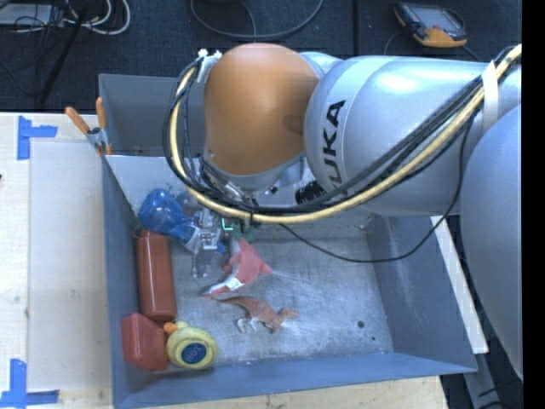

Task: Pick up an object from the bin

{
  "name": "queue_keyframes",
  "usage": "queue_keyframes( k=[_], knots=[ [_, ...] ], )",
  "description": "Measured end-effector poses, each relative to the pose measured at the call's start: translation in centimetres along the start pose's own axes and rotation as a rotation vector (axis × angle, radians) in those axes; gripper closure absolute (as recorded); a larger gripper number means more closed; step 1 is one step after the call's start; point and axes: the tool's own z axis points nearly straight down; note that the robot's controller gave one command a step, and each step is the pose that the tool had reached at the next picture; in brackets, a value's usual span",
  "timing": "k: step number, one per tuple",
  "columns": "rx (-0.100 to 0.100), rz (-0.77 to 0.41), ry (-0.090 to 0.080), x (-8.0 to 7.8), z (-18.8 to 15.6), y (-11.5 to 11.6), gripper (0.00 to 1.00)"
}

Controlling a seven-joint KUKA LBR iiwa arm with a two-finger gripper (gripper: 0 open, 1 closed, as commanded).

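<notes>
In the left part of the bin (375,313) the tool (207,247) hangs low between a blue plastic thing (162,214) and a crumpled red piece (248,263), open or closed I cannot tell, and should centre on one first.

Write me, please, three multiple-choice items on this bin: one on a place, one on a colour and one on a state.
1. Where in the bin does the yellow round thing lie?
A. the view's lower left corner, against a red block
B. the upper right corner
C. mid-floor

2. What colour is the rounded thing just left of the gripper?
A. green
B. blue
C. white

3. How is the brown toy dinosaur?
A. lifted by the gripper
B. lying loose on the floor
C. standing on the yellow thing

Answers: A, it touches the red block in that corner; B, it is plainly blue; B, it rests on bare floor, apart from the gripper.
</notes>
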Motion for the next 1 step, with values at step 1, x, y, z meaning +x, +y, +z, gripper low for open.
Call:
queue_keyframes(
  k=[1],
  knots=[
    [-0.001,0.004,-0.007,-0.18,-0.46,-0.12,0.0]
  ],
)
